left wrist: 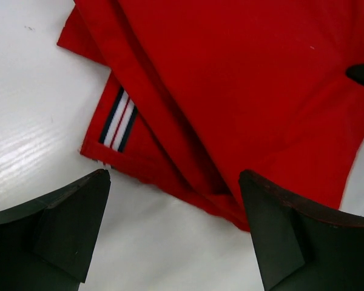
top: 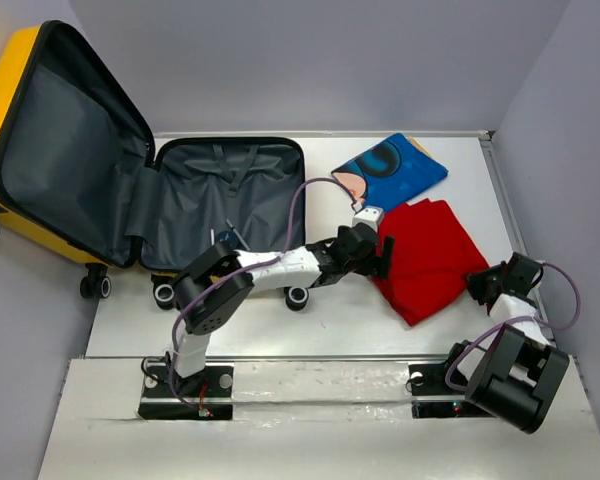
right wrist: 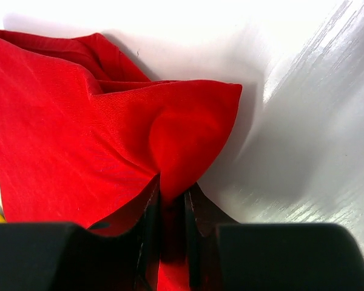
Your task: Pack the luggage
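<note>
Top external view, left to right: one small yellow hard-shell suitcase (top: 70, 150) lies open, grey-lined, at the left end of the white table (top: 320, 335), its outer side cut off; left arm reaches rightward, left gripper (top: 383, 252) spread wide at the edge of one red folded fabric garment (top: 435, 250); one blue printed cloth (top: 390, 172) lies behind; right gripper (top: 483, 285), bent inward, pinches the garment's right corner; a small item on the lining is indistinct.

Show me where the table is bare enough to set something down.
Bare: near strip of table between left arm and red cloth; far corner right of blue cloth. Crowded: from luggage to red cloth, under the left arm.
</note>
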`<state>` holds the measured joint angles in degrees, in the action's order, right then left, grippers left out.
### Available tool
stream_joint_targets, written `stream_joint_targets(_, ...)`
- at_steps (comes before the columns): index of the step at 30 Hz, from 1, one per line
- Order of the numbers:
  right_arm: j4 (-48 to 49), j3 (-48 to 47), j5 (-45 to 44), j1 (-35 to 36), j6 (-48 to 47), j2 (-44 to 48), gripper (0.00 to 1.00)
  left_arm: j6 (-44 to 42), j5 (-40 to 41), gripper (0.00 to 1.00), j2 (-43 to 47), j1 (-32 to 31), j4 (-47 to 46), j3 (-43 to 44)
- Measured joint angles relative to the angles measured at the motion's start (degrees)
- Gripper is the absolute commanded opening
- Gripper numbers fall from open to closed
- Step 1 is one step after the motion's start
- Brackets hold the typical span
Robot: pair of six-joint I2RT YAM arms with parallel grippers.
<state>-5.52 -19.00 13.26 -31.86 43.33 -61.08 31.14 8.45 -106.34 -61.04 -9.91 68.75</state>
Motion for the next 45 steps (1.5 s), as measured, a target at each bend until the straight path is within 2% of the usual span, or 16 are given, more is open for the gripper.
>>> stream_joint_targets(6, 0.0, 0.1, 1.2, 0.0, -1.2, 0.1, 0.10, 0.5, 1.8, 0.99, -10.8, 2.4, 3.0, 8.1)
stream_joint_targets(14, 1.0, 1.2, 2.3, 1.6, -2.6, 1.4, 0.09, 0.9, 3.7, 0.97, -16.8, 4.2, 4.8, 16.3)
stream_joint_targets(15, 1.2, 1.2, 2.2, 2.1, -2.6, 1.5, 0.09, 0.9, 3.8, 0.94, -17.3, 4.4, 4.7, 16.9)
stream_joint_targets(16, 1.3, 1.2, 2.0, 2.7, -2.8, 1.5, 0.09, 0.9, 3.9, 0.80, -17.8, 4.7, 4.4, 17.4)
stream_joint_targets(19, 1.5, 1.2, 2.0, 3.3, -3.0, 1.5, 0.09, 1.1, 4.7, 0.62, -19.1, 5.3, 3.3, 18.3)
stream_joint_targets(21, 1.6, 1.2, 2.0, 3.4, -3.1, 1.5, 0.07, 1.3, 5.3, 0.33, -19.7, 5.6, 2.2, 18.3)
stream_joint_targets(22, 1.6, 1.2, 2.0, 3.5, -3.1, 1.5, 0.07, 1.9, 5.3, 0.33, -20.0, 5.7, 1.6, 18.3)
stream_joint_targets(23, 1.7, 1.2, 2.2, 3.5, -3.1, 1.5, 0.07, 2.3, 5.1, 0.12, -20.3, 5.9, 0.6, 18.3)
stream_joint_targets(24, 1.8, 1.2, 2.3, 3.5, -3.1, 1.5, 0.07, 2.5, 4.9, 0.06, -20.6, 5.9, -0.6, 18.3)
stream_joint_targets(28, 1.6, 2.4, 2.5, 3.5, -3.1, 4.6, 0.07, 3.5, 4.2, 0.06, -20.4, 6.0, -4.5, 16.5)
stream_joint_targets(32, -1.5, 3.0, 3.4, 4.1, -3.3, 11.3, 0.07, 4.2, 3.4, 0.06, -17.0, 6.1, -9.5, 9.8)
stream_joint_targets(36, -7.6, 2.8, 6.7, 4.8, -3.6, 20.8, 0.07, 3.9, 2.1, 0.06, -10.6, 5.8, -7.6, 3.5)
stream_joint_targets(39, -12.9, 0.7, 8.9, 5.0, -4.1, 27.4, 0.07, 3.1, 0.9, 0.06, -5.8, 5.6, -5.2, 2.4)
stream_joint_targets(45, -17.4, -7.0, 12.5, 5.7, -4.9, 28.6, 0.07, 1.7, -1.2, 0.06, 2.9, 5.6, -3.6, 2.7)
